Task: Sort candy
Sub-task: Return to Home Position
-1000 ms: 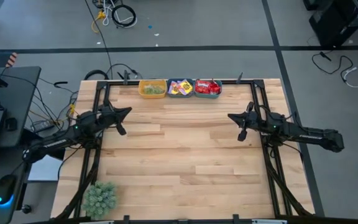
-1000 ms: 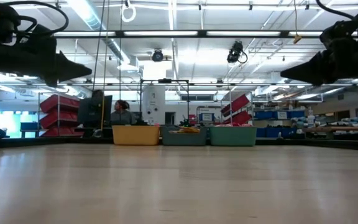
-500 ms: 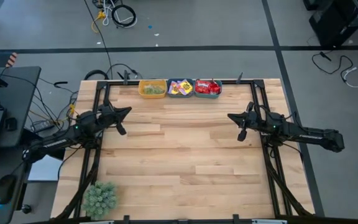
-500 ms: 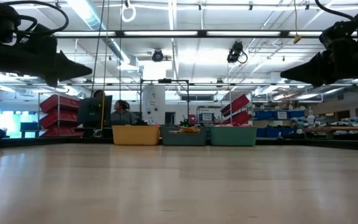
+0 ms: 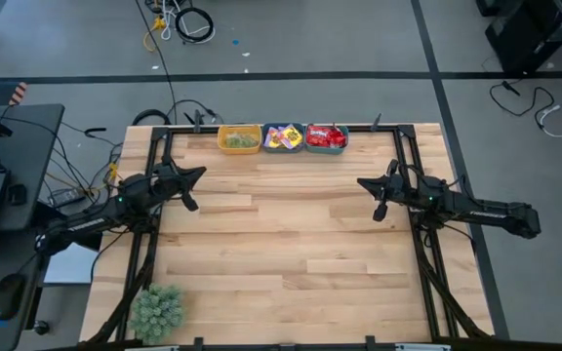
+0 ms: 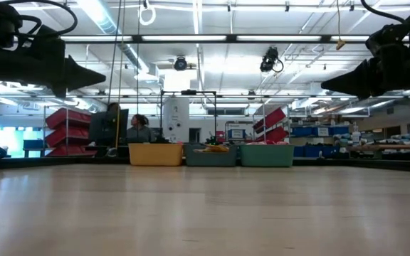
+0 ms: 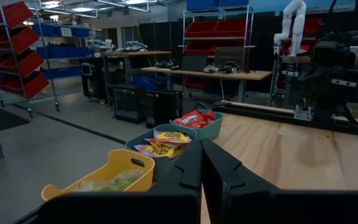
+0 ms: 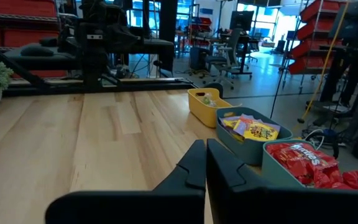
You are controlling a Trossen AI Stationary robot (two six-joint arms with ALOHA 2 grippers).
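Now, candy (image 5: 283, 137) sorted along the counter's (image 5: 291, 244) far edge, pale green pieces (image 5: 240, 141) in a yellow bin (image 6: 155, 154), yellow packets (image 8: 253, 129) and red packets (image 5: 326, 136) in teal bins (image 6: 267, 156), red packets' lettering readable as Skittles, left gripper (image 5: 200, 173) and right gripper (image 5: 362, 181) raised, jaws pressed together

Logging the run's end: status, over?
Left gripper shut, empty, left side. Right gripper shut, empty, right side. Candy all in three bins, far edge. Nothing in the way.

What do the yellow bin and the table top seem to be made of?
The small yellow bin looks like moulded plastic: smooth walls and a cut-out handle slot. The pale table top looks like wood: grain and board seams show, with a matte finish.
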